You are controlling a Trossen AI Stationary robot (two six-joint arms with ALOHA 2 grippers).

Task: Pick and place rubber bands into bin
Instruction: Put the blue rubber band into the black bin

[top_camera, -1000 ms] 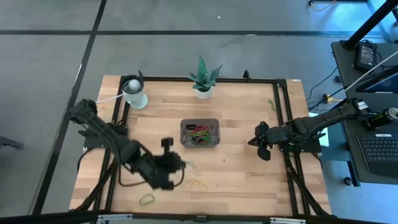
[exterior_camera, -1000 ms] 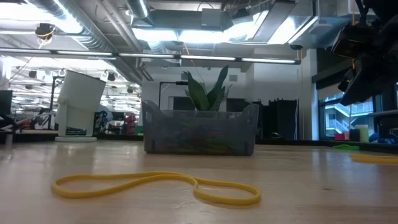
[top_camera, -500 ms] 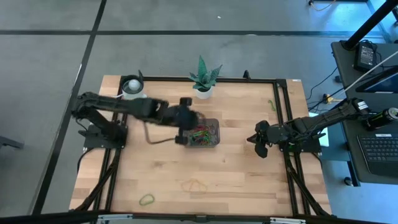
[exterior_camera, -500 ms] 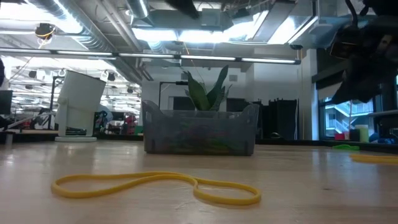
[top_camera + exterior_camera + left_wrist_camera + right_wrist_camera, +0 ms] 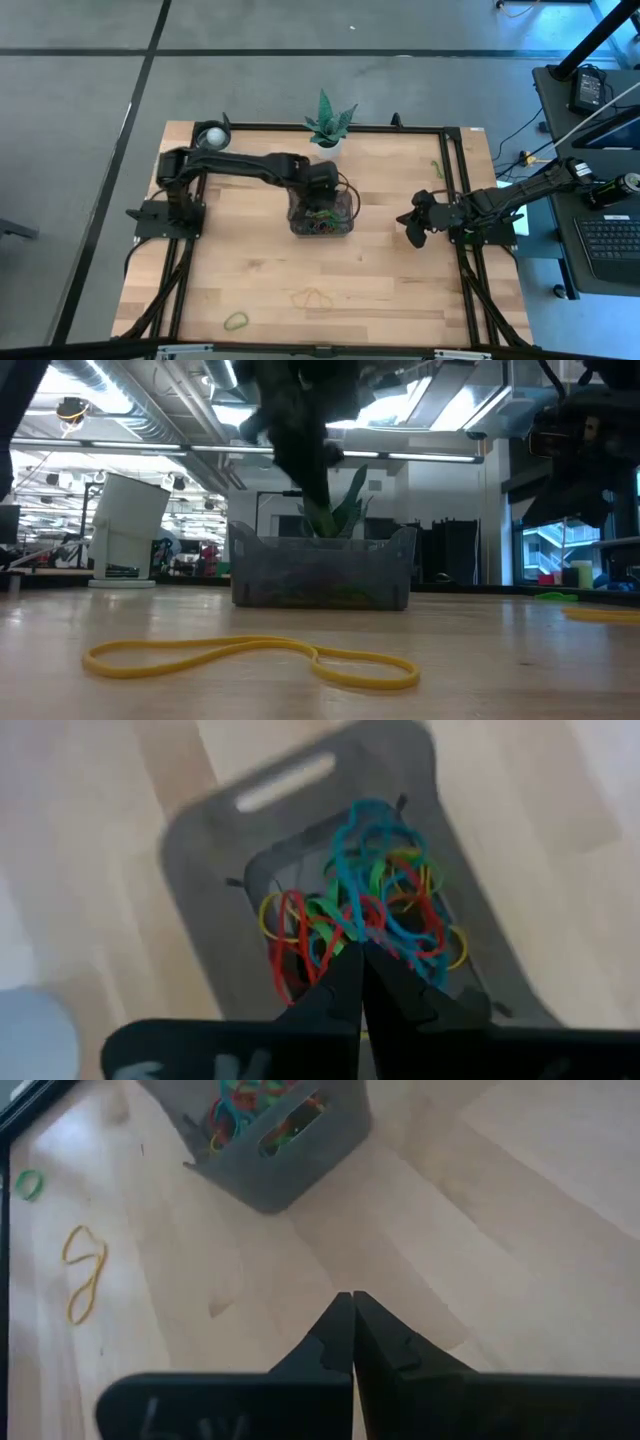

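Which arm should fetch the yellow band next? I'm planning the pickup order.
Probably left: the right gripper hangs over bare table, while the left gripper is over the bin, closer to the yellow band.

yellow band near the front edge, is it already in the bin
No, the yellow band lies loose on the table, well apart from the bin.
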